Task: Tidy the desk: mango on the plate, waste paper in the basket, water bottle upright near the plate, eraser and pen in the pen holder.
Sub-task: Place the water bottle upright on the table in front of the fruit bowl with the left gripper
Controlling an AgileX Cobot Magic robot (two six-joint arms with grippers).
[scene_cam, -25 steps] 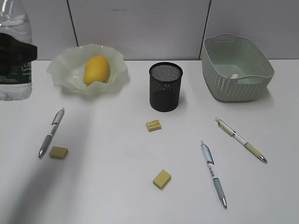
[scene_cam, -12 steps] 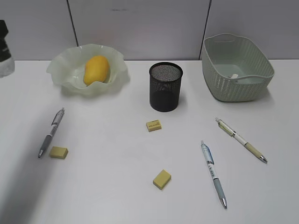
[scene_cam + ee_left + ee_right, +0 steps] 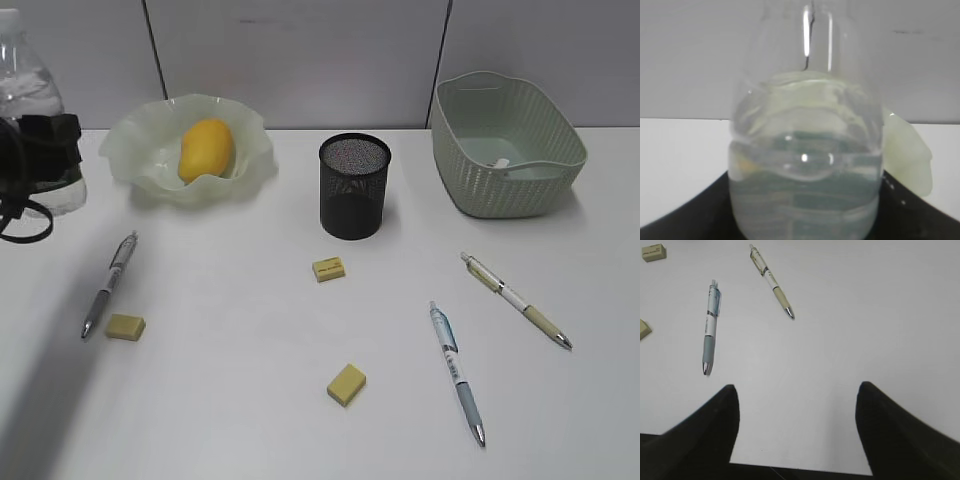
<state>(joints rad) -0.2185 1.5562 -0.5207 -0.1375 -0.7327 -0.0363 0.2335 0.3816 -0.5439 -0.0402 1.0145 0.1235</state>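
The water bottle [image 3: 30, 90] is upright at the desk's [image 3: 250, 330] far left, beside the plate [image 3: 130, 150], with my left gripper [image 3: 45, 140] shut on its body. In the left wrist view the bottle [image 3: 805, 165] fills the gap between the black jaws. I cannot tell if its base touches the desk. The mango [image 3: 206, 149] lies on the plate. A bit of white waste paper [image 3: 501, 163] shows inside the basket [image 3: 505, 190]. The pen holder [image 3: 354, 187] stands mid-desk. My right gripper [image 3: 796, 405] hangs open over bare desk.
Three pens lie loose: one at the left [image 3: 110, 284] and two at the right [image 3: 457, 372] [image 3: 515, 298]. Three yellow erasers lie at the left [image 3: 126, 326], below the pen holder [image 3: 329, 268] and near the front [image 3: 346, 384]. A grey wall closes the back.
The bottle in my left gripper swung out past the left edge and has come back into view, now lower and closer to the plate. Nothing else moved.
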